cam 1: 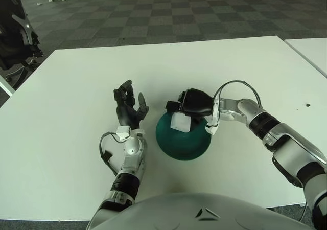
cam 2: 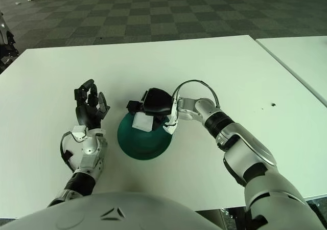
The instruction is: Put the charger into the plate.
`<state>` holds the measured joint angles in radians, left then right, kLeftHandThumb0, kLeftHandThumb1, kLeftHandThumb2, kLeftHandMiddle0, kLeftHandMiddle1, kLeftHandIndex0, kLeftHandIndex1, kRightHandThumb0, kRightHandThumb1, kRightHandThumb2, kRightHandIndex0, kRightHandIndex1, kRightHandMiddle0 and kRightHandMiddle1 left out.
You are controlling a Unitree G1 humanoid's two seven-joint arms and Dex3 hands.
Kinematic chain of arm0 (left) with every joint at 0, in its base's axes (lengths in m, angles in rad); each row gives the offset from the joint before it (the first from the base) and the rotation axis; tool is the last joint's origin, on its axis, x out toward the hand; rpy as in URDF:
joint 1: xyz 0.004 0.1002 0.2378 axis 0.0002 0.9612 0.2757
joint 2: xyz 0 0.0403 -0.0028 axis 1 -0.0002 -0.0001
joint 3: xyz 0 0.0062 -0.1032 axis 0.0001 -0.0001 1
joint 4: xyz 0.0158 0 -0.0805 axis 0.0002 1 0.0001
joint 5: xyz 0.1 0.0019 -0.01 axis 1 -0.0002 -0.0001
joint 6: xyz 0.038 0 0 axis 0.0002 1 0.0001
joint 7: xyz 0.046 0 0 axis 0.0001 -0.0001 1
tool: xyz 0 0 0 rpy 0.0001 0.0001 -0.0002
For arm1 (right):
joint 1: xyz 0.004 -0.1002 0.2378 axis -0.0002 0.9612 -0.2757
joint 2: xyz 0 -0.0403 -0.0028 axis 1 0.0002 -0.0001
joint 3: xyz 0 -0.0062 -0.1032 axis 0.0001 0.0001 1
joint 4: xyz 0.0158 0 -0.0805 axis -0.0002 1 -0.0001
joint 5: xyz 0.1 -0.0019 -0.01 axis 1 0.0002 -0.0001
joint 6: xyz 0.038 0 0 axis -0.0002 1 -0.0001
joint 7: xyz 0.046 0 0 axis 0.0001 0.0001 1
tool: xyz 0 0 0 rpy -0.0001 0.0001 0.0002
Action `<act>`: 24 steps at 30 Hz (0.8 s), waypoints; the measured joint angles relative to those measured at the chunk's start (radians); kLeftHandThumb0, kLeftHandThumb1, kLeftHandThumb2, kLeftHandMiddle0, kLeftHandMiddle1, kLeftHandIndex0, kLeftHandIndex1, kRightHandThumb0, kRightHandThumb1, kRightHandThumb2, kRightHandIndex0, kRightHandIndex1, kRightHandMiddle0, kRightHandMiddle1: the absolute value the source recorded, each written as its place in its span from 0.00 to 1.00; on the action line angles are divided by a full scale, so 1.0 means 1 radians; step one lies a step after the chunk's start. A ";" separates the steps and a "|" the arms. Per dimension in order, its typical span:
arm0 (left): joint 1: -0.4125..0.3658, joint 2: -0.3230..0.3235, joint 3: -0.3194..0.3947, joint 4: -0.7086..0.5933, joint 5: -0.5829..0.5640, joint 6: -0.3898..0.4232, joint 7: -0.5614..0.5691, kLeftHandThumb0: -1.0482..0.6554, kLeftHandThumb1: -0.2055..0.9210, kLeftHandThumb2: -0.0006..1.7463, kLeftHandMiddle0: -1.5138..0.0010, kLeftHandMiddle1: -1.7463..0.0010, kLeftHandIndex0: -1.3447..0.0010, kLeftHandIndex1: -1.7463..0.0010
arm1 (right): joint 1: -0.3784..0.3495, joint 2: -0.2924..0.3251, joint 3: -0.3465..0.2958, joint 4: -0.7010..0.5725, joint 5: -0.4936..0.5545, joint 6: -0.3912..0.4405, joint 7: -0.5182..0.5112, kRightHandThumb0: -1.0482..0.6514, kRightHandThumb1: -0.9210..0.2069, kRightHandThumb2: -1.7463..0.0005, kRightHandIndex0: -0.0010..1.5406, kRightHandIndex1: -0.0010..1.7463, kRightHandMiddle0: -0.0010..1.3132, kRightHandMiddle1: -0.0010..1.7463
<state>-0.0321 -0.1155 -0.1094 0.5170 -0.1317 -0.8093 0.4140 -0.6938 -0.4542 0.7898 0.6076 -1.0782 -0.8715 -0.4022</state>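
I have the right hand (cam 1: 190, 105) closed around the charger (cam 1: 180, 121), a small white block that hangs under the dark fingers over the far part of the green plate (cam 1: 183, 142). I cannot tell whether the charger's underside touches the plate or hangs just above it. The plate sits near the middle of the desk (cam 1: 71, 102), a little toward the near edge, with nothing else close by except my own left hand (cam 1: 129, 107), which shows just to the left of the plate with its fingers spread and holding nothing.

My main worry is where the charger sits over the plate: it is near the far rim rather than the centre. If I let go here and the block lands on the sloped rim, I judge it could tip outward and slide onto the desk toward the far edge. Letting go from any height would make that worse, since a hard little block may bounce on a hard plate.

The second risk is the white tab (cam 1: 212, 128) and the cable loop (cam 1: 236, 85) at my right wrist; the tab hangs right by the plate's right rim, and a careless pull-away could catch the plate and drag it. The fingers could also snag the charger as they open and carry it back out.

The left hand is close enough that a plate shoved leftward would bump it.
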 measured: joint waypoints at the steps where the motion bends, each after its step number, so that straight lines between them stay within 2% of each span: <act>1: 0.000 0.000 -0.001 0.000 0.004 0.001 0.003 0.24 1.00 0.41 0.71 0.99 0.85 0.27 | 0.000 -0.001 0.000 -0.005 0.000 -0.001 0.003 0.24 0.02 0.71 0.41 1.00 0.17 0.89; 3: 0.000 0.000 -0.001 0.000 0.006 0.004 0.004 0.23 1.00 0.42 0.72 1.00 0.85 0.29 | 0.001 -0.004 -0.002 -0.018 0.001 -0.002 0.007 0.18 0.01 0.68 0.31 1.00 0.12 0.88; 8: 0.000 0.000 -0.003 0.000 0.008 0.012 0.004 0.21 1.00 0.42 0.73 1.00 0.86 0.32 | 0.012 -0.011 -0.021 -0.062 0.013 -0.002 0.044 0.15 0.00 0.63 0.24 0.98 0.08 0.86; 11: 0.000 0.001 -0.004 0.000 0.010 0.017 0.002 0.21 1.00 0.42 0.73 1.00 0.87 0.34 | 0.032 -0.021 -0.042 -0.102 0.050 0.001 0.092 0.14 0.00 0.60 0.23 0.99 0.07 0.84; 16: 0.002 0.002 -0.004 0.000 0.027 0.021 0.001 0.22 1.00 0.43 0.72 1.00 0.86 0.35 | 0.088 -0.042 -0.088 -0.170 0.173 0.015 0.217 0.15 0.00 0.58 0.24 1.00 0.10 0.77; 24: 0.005 0.002 -0.002 0.000 0.052 0.030 0.001 0.24 1.00 0.43 0.70 0.99 0.82 0.34 | 0.173 -0.058 -0.147 -0.234 0.325 0.066 0.366 0.14 0.00 0.59 0.27 1.00 0.14 0.70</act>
<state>-0.0272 -0.1137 -0.1113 0.5168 -0.0801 -0.7794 0.4149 -0.5211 -0.5126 0.6425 0.3732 -0.7532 -0.8055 -0.0360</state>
